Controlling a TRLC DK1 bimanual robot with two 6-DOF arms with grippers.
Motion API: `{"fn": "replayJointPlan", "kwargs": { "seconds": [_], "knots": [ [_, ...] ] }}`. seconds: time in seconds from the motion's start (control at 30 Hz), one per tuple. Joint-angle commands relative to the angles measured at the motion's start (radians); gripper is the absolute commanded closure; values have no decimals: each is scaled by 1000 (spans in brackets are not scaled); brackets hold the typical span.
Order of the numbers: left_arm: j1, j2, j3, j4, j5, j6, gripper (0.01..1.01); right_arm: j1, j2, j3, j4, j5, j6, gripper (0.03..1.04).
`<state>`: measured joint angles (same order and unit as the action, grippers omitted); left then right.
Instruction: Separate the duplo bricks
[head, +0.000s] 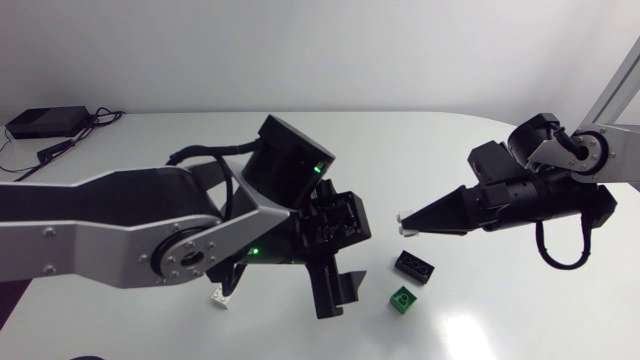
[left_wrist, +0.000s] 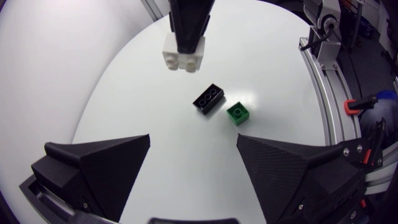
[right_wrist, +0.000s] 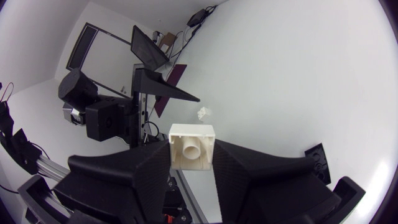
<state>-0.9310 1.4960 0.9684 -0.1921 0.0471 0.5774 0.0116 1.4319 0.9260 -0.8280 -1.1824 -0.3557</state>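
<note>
Head view: right gripper (head: 406, 228) is clamped on a white brick (head: 401, 218). Left gripper (head: 335, 275) is spread wide, holding nothing. Black brick (head: 415, 267) and green brick (head: 404, 300) lie on the table (head: 480, 330) just beside each other, between the 2 grippers.

Left wrist view: both loose bricks are ahead of my open fingers. The black one's long axis runs oblique to their closing line.

Right wrist view: white brick is pinched from 2 sides, underside facing the camera.

I judge the empty left arm nearer for the next pick.
</note>
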Motion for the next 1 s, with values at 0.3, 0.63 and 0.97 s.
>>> {"fn": "replayJointPlan", "kwargs": {
  "seconds": [0.3, 0.63, 0.97],
  "knots": [
    [-25, 33, 26, 65, 19, -76, 118, 76, 36, -29, 24, -5, 14, 731],
    [-45, 46, 78, 97, 22, -111, 149, 100, 50, -50, 76, 18, 37, 731],
    [-68, 75, 82, 103, 22, -114, 270, 119, 45, -55, 99, 27, 55, 731]
  ]
}}
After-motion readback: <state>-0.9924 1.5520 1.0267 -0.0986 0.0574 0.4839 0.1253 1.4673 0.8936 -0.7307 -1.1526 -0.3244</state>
